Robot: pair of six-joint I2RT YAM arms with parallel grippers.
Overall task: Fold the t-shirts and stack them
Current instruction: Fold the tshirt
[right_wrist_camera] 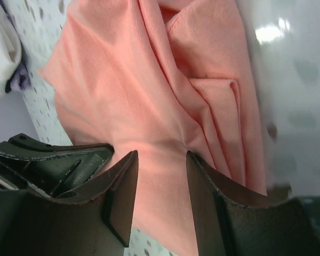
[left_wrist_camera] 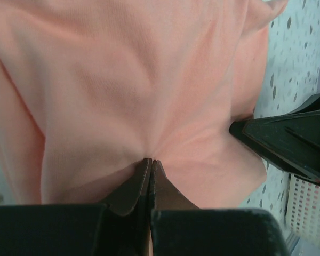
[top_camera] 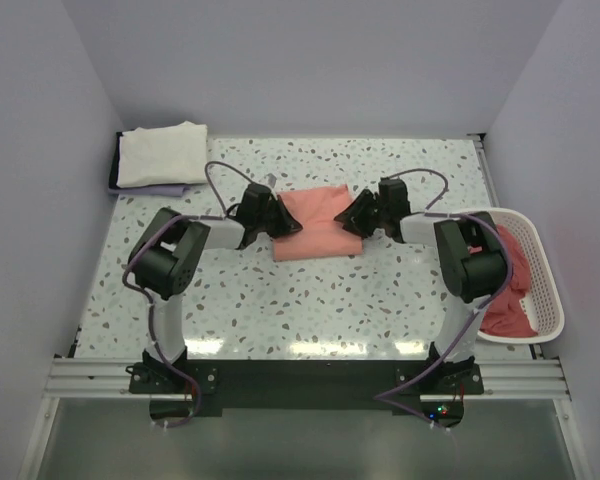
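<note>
Pinching limp, light salmon t-shirt (left_wrist_camera: pixel 149 80) cloth, left end effector (left_wrist_camera: pixel 151 161) was clamped; right end effector (right_wrist_camera: pixel 161 156) sat spread over the edge below it, best grab imo.

No legible text, label, brand name, number or sign appears in the top, left wrist or right wrist view.
</note>
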